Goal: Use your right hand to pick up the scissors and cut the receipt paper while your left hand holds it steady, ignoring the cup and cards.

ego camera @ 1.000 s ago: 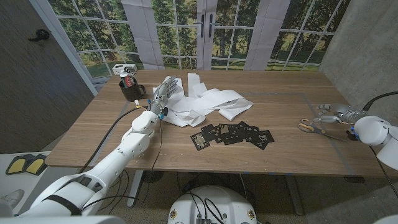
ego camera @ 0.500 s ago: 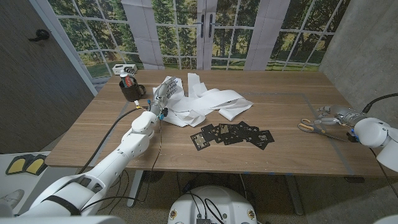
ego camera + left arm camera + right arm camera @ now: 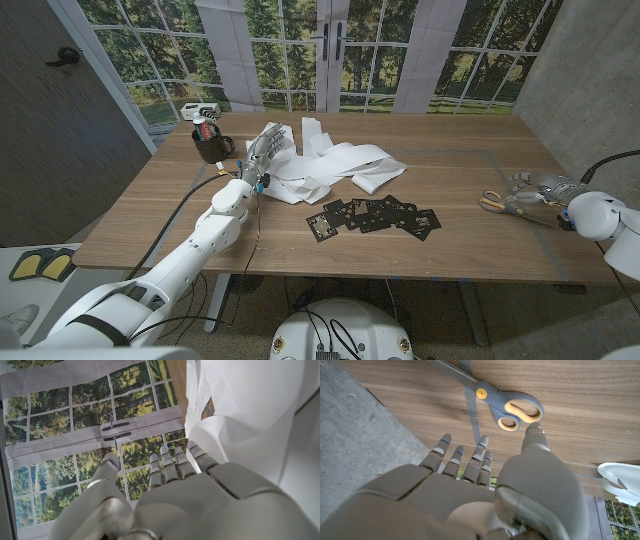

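The scissors (image 3: 493,204) with grey and yellow handles lie on the table's right side, also seen in the right wrist view (image 3: 506,404). My right hand (image 3: 537,190) hovers just right of them. Its fingers (image 3: 479,452) are straight and apart, holding nothing, and the thumb tip is close to the handle loops. The white receipt paper (image 3: 335,165) lies crumpled in long loops at the table's far middle. My left hand (image 3: 263,150) sits at the paper's left end with fingers (image 3: 169,462) stretched out beside the white sheet (image 3: 245,405), gripping nothing that I can see.
A black cup (image 3: 210,146) stands at the far left by a small white device (image 3: 198,109). Several black cards (image 3: 376,215) are strewn across the middle. Blue tape lines (image 3: 500,175) mark the wood near the scissors, and the table's right edge is close behind my right hand.
My right hand has drifted slightly toward the table's near edge beside the scissors. The scissors, the paper and my left hand have stayed put.
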Robot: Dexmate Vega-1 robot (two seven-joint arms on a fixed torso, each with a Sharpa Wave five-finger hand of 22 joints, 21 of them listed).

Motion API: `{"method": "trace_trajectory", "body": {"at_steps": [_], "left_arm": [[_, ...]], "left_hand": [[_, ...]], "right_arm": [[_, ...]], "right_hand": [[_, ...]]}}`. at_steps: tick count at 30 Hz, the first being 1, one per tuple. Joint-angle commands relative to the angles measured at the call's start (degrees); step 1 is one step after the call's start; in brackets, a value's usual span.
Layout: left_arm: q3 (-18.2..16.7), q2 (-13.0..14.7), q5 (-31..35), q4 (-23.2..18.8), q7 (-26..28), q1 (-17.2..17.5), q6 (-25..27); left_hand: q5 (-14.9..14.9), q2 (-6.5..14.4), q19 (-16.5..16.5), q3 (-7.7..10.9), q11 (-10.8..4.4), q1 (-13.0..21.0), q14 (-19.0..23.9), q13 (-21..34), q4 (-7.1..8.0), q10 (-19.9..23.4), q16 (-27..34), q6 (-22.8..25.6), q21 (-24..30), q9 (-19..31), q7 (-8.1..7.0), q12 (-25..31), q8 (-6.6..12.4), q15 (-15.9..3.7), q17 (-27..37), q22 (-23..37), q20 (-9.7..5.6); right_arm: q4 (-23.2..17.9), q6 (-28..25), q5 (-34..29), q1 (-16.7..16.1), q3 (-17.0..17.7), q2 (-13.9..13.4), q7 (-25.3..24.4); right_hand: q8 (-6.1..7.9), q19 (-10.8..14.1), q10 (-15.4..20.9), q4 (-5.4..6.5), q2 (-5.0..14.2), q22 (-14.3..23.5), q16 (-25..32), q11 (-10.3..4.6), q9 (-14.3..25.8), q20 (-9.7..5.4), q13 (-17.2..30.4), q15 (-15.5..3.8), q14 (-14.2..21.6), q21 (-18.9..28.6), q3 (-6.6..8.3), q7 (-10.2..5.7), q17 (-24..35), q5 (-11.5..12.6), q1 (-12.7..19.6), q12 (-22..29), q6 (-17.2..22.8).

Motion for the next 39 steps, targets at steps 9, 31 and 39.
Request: {"method": "trace_trajectory", "body": {"at_steps": [9, 31, 39], "left_arm": [[0.0, 0.1, -0.1, -0.6, 0.6, 0.3, 0.8], [-0.3, 0.4, -0.4, -0.9, 0.4, 0.7, 0.7], [-0.3, 0.4, -0.4, -0.9, 0.5, 0.8, 0.6]], "left_hand": [[0.5, 0.8, 0.0, 0.04, -0.04, 0.5, 0.5, 0.1, -0.03, 0.5, 0.0, 0.3, -0.1, 0.2, 0.41, -0.1, -0.17, -3.11, 0.1, 0.2, 0.04], [0.5, 1.4, 0.0, 0.23, 0.13, 0.6, 0.6, 0.2, 0.07, 0.7, 0.0, 0.3, -0.1, 0.2, 0.41, 0.0, -0.19, -3.14, 0.1, 0.2, 0.09], [0.5, 1.5, 0.0, 0.25, 0.17, 0.6, 0.6, 0.2, 0.07, 0.5, 0.0, 0.3, -0.1, 0.2, 0.46, -0.1, -0.19, -3.18, 0.1, 0.2, 0.1]], "right_arm": [[-0.4, -2.1, -1.2, 0.4, -2.1, -1.6, -0.3], [-0.8, -5.2, -2.9, 0.0, -5.0, -4.1, -2.1], [0.1, -5.0, -2.0, 0.3, -5.7, -4.7, -2.7]], "right_hand": [[0.38, 0.3, 1.3, -0.34, 0.4, 0.2, 0.5, 0.4, 0.1, -0.37, 0.4, -7.19, 0.8, 0.1, 0.8, 0.47, 0.2, -0.2, 1.9, 0.5, 1.0], [0.34, 0.5, 2.0, -0.45, 0.77, 0.2, 0.8, 0.5, 0.1, -0.81, 1.1, -7.7, 1.7, 0.1, 1.27, 0.3, 0.4, -0.4, 3.1, 0.7, 1.3], [0.26, 0.6, 2.0, -0.43, 0.91, 0.2, 0.8, -0.26, 0.1, -1.11, 1.3, -8.02, 1.7, 0.1, 1.42, -0.12, 0.5, -0.5, 3.5, 0.6, 1.2]]}}
